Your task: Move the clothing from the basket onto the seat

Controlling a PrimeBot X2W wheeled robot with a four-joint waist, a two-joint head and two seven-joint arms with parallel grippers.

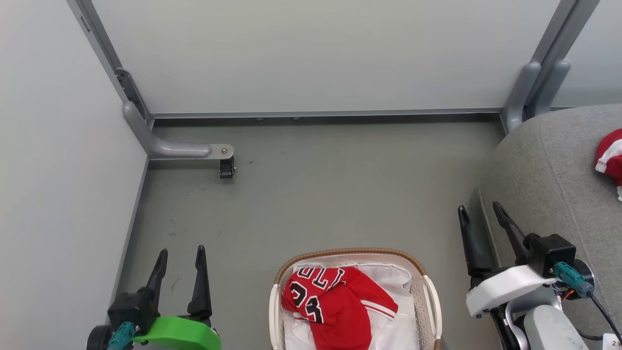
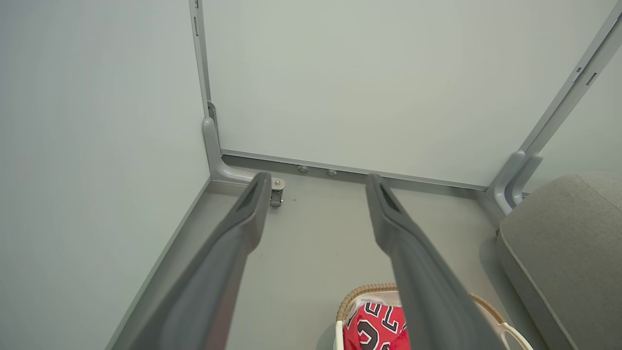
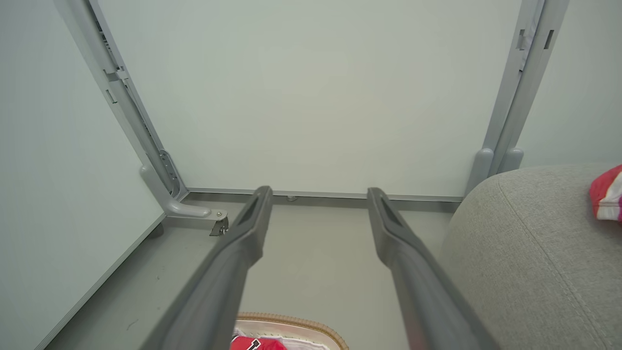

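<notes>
The grey floor [image 1: 311, 194] bears the basket [image 1: 350, 252] at near centre, the seat [image 1: 549, 170] to its right and apart from it, and a partition's castor foot [image 1: 226, 167] at far left. A red-and-white garment [image 1: 610, 158] lies on the seat.

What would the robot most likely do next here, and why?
Probably lower the open left hand toward the red jersey with black letters, which lies in the oval cream plastic basket. That hand is empty and the other stands beside the grey fabric seat, where a red and white garment already lies.
</notes>
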